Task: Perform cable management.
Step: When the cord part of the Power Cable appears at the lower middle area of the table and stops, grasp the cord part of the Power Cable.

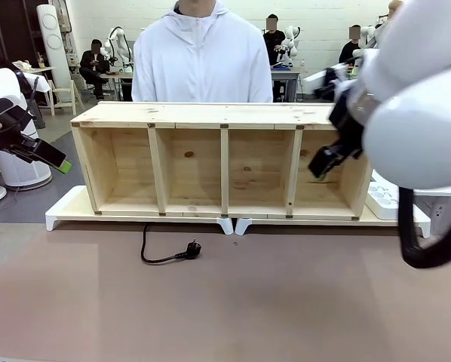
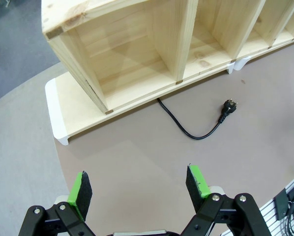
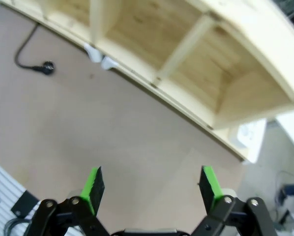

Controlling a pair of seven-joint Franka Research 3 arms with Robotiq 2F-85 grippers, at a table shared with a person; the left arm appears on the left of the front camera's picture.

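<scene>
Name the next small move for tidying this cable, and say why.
Probably move the open left hand toward the plug: the cable lies loose on the table, ungrasped, running under the shelf, and that hand looks nearer to it.

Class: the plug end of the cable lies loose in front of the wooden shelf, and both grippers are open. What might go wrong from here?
1. The cable is thin and lies flat on the table; the left gripper may scrape the surface or miss it.
2. It runs under the wooden shelf; a pull could snag it there or shift the shelf.
</scene>
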